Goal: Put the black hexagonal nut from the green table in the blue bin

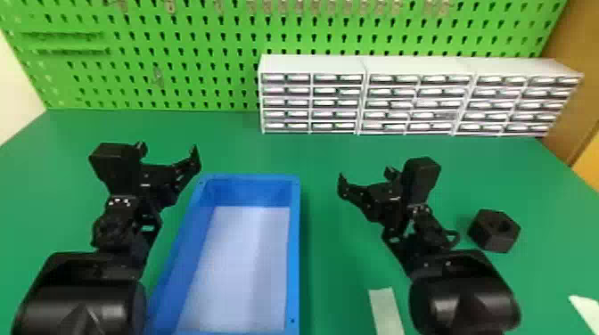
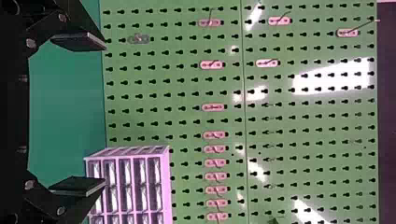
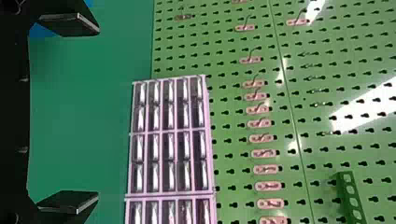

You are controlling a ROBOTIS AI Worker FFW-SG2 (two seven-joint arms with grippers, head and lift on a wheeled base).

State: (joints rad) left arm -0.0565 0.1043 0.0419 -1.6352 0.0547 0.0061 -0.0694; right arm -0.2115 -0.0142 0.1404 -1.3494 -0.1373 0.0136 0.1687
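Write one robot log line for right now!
black nut: on green table | blue bin: nut not inside | left gripper: open | right gripper: open

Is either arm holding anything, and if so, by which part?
Nothing: the left gripper and right gripper have open, empty jaws; the nut lies on the green table.

One nut (image 1: 488,231), one bin (image 1: 294,249), two grippers (image 1: 168,151), three drawer cabinets (image 1: 312,64) (plus two pale pieces (image 1: 387,312))

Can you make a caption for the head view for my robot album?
Left gripper and right gripper, both open, flank the blue bin; the black hexagonal nut sits on the green table.
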